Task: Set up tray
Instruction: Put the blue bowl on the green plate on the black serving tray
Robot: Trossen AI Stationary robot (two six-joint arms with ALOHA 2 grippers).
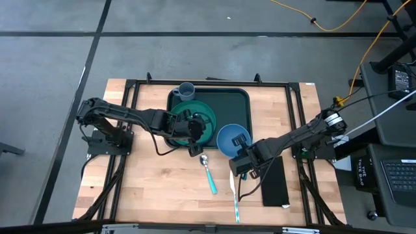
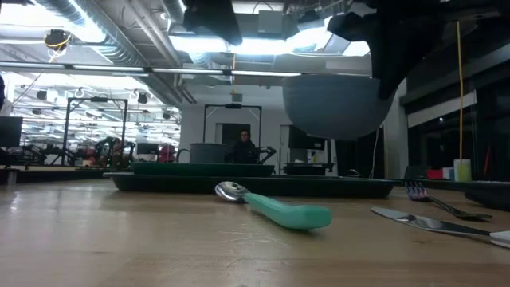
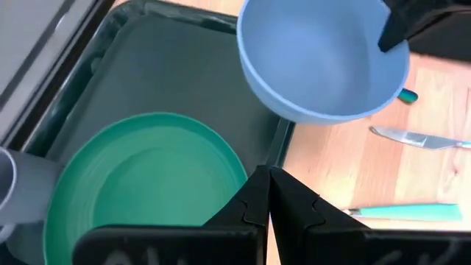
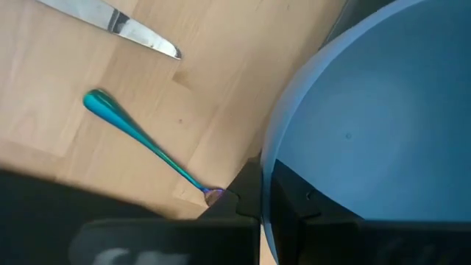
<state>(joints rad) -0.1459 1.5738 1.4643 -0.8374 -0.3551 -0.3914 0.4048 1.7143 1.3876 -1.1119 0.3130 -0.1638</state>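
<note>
My right gripper (image 1: 243, 153) pinches the rim of a round pale-blue plastic bowl (image 1: 232, 139) and holds it clear of the table, over the near right corner of the large dark green-black rectangular plastic tray (image 1: 235, 104). My left gripper (image 1: 195, 127), fingers pressed together, sits over a round green plate (image 1: 207, 116) lying in that tray, beside a grey cup (image 1: 186, 90). Nearer me, on the wood, lie a teal-handled spoon (image 1: 208, 173) and a knife (image 1: 234, 198).

Overhead, table-level, two close wrist views; shared blue bowl (image 1: 231, 140).
</note>
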